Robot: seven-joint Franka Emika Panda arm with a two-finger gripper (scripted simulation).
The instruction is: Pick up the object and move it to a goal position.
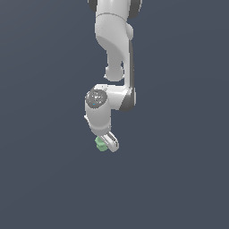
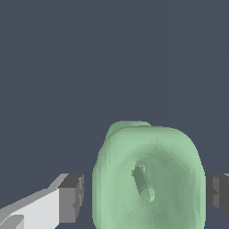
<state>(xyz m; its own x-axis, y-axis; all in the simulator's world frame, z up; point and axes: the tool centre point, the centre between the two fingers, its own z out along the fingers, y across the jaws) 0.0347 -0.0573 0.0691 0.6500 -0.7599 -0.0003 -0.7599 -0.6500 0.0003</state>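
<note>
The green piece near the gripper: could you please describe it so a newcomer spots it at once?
Follow the white arm down to its gripper. The light-green spool sits between the fingers. It is the only coloured thing on the grey floor, with a hollow top.

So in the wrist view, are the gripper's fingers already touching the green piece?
No. The green spool sits between the fingers with a dark gap showing on the left side.

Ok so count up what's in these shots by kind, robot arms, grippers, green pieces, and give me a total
Robot arm: 1
Gripper: 1
Light-green spool piece: 1
Total: 3
</note>
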